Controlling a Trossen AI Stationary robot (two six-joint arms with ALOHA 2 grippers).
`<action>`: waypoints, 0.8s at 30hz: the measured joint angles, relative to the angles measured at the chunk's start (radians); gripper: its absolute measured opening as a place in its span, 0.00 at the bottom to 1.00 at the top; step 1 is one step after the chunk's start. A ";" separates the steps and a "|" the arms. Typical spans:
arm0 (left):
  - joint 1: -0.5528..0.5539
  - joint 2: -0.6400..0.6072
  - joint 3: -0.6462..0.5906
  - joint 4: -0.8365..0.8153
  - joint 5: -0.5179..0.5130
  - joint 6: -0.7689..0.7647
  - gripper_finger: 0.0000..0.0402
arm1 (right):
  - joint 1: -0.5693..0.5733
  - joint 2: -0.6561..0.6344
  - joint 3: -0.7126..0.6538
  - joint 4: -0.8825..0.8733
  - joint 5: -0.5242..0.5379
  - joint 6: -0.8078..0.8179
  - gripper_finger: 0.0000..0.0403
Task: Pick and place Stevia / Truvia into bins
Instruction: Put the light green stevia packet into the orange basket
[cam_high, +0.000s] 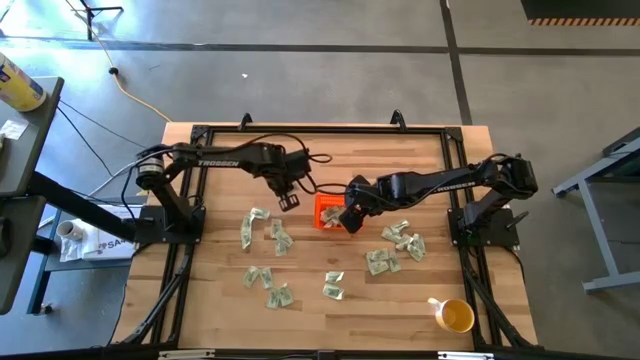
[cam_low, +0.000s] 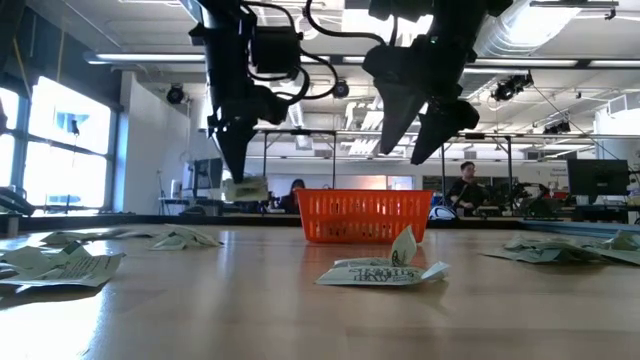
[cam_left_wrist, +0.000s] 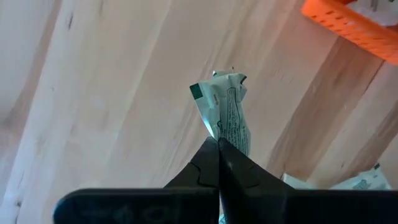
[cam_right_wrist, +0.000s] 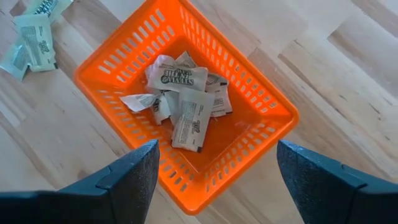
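Left claw (cam_left_wrist: 218, 144) is pinched tight on one crumpled green-and-white packet (cam_left_wrist: 225, 106), print too small to read, held above the worktop (cam_high: 310, 310) just beside the orange bin (cam_right_wrist: 186, 112). Right claw (cam_right_wrist: 214, 171) hangs wide open over that bin, where several packets (cam_right_wrist: 183, 93) lie; more packets (cam_high: 265, 285) are scattered around.

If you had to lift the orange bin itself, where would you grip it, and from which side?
Probably one long wall of the bin, gripped from straight above. The walls are low, thin and upright, so one finger could go inside and one outside. The open right gripper already hangs over it; packets fill the middle.
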 joint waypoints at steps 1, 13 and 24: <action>0.005 0.000 0.000 -0.004 0.008 0.000 0.08 | 0.000 0.000 0.000 0.000 0.001 -0.010 0.77; 0.036 0.000 0.000 -0.030 0.002 -0.016 0.17 | -0.023 0.000 0.000 0.000 -0.014 -0.054 0.77; 0.036 -0.001 0.001 -0.044 0.000 -0.009 0.05 | -0.030 0.000 0.000 -0.003 -0.029 -0.067 0.77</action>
